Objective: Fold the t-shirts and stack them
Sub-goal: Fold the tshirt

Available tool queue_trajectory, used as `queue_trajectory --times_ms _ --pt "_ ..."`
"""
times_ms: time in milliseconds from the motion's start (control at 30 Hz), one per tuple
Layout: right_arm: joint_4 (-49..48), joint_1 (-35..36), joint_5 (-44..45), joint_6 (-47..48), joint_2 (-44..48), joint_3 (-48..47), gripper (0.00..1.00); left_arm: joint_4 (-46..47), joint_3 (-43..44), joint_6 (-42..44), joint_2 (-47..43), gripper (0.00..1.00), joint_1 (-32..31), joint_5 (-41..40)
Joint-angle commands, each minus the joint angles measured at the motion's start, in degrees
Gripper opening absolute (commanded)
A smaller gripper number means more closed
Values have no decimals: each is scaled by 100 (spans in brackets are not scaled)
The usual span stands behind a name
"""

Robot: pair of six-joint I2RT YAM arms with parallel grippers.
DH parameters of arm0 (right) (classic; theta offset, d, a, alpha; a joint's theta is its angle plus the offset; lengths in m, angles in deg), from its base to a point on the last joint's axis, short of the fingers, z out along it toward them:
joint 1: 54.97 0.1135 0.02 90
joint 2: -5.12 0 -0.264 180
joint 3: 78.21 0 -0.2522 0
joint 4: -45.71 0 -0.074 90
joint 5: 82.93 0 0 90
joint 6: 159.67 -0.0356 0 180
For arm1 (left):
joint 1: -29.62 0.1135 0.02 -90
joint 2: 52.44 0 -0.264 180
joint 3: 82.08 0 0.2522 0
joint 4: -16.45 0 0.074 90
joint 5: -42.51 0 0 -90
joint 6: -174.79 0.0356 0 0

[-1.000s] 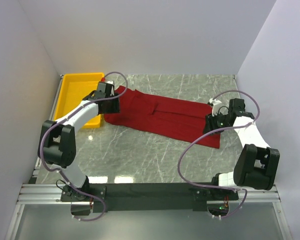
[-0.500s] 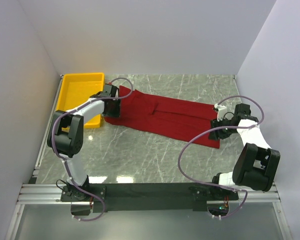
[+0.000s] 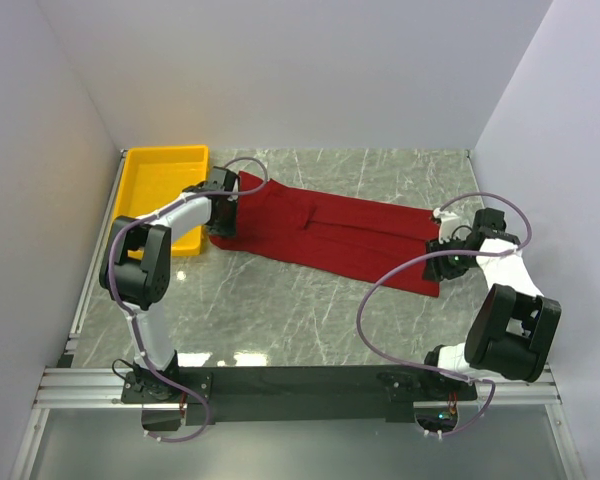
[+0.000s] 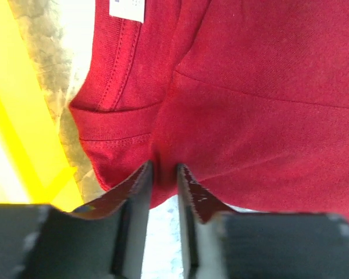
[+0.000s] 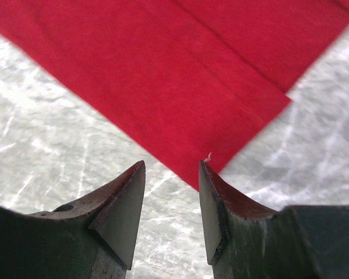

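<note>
Left gripper (image 4: 163, 171): narrow gap at the t-shirt (image 4: 250, 116) edge; we cannot tell if it pinches. Right gripper (image 5: 171, 168) spread, facing a corner.

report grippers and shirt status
Left gripper narrow at t-shirt collar-end edge, grip unclear. Right gripper open over the opposite corner. Yellow tray beside collar end.

black-jointed white arms (image 3: 175, 215) with looped purple cables (image 3: 360, 318).
</note>
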Motion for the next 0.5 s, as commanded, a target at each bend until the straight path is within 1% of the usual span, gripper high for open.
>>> queue_trajectory --times_ms 0,33,100,133,200,267,300,467 --pt "-334 -89 517 -327 -38 -45 49 -137 295 107 -7 28 -14 -99" --pt "-396 -123 580 -407 -47 -45 49 -155 322 116 -7 25 -23 -99" --pt "-528 -168 738 -653 -74 -71 49 -173 366 116 -16 21 -23 -82" --pt "-563 -176 800 -750 -82 -80 49 -190 375 116 -25 17 -23 -82" --pt "-625 -203 940 -1005 -117 -141 48 -191 366 116 -42 13 -23 -56" --pt "-582 -220 1116 -1180 -196 -211 49 -173 331 107 -95 6 -23 -47" --pt "-546 -229 1169 -1207 -232 -221 49 -155 305 107 -130 1 -14 -38" --pt "-344 -229 1231 -1286 -600 -247 50 -111 182 45 -332 1 3 32"
